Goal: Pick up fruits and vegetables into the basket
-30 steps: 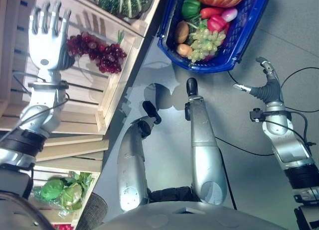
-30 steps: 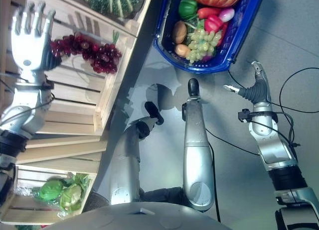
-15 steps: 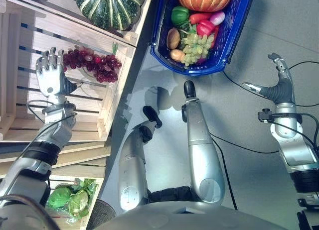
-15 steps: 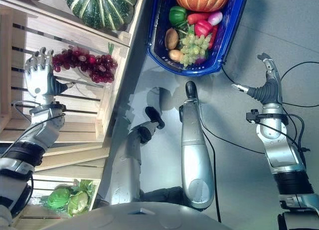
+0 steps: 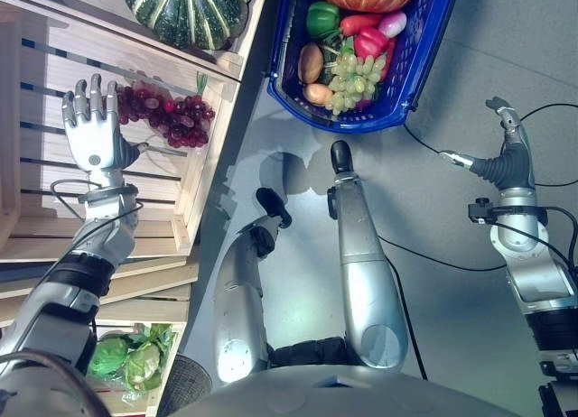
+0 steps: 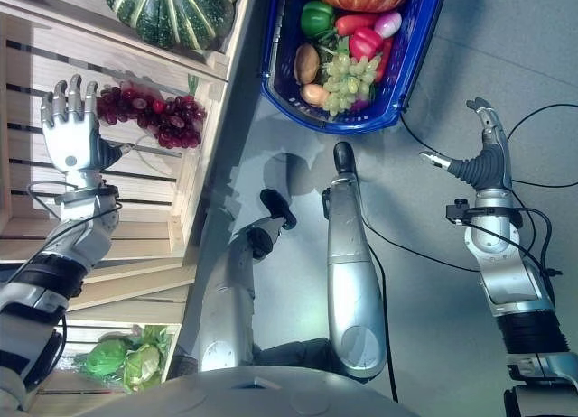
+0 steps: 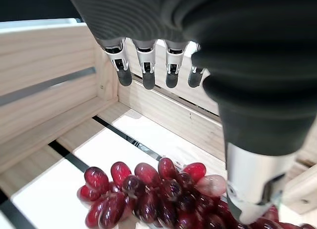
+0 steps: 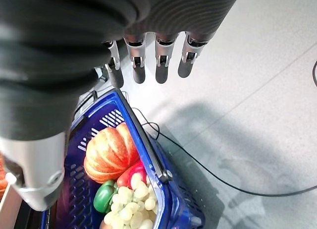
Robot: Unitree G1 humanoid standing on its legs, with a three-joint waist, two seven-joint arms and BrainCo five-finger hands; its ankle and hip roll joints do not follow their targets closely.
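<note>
left hand (image 5: 92, 135) fingers straight, upper left, beside red grapes (image 5: 168, 117) in wooden crate (image 5: 54, 191) | right hand (image 5: 502, 157) fingers apart, right | blue basket (image 5: 424, 51) top centre

Left arm comes up from the lower left, forearm angled up, and the left hand (image 5: 93, 133) is raised flat with the fingers (image 7: 147, 65) straight and side by side, thumb stuck out to the side. Nothing is in it, palm wide open.

Right arm rises from the lower right, pretty much vertical. The right hand (image 5: 502, 155) sits edge-on to the head camera, fingers (image 8: 161, 55) straight and pointing up and away, thumb poking off toward the robot's left. Its wrist view backs that up: fingers in a neat row, relaxed, holding nothing. Both wrists have the dark ribbed cover.
</note>
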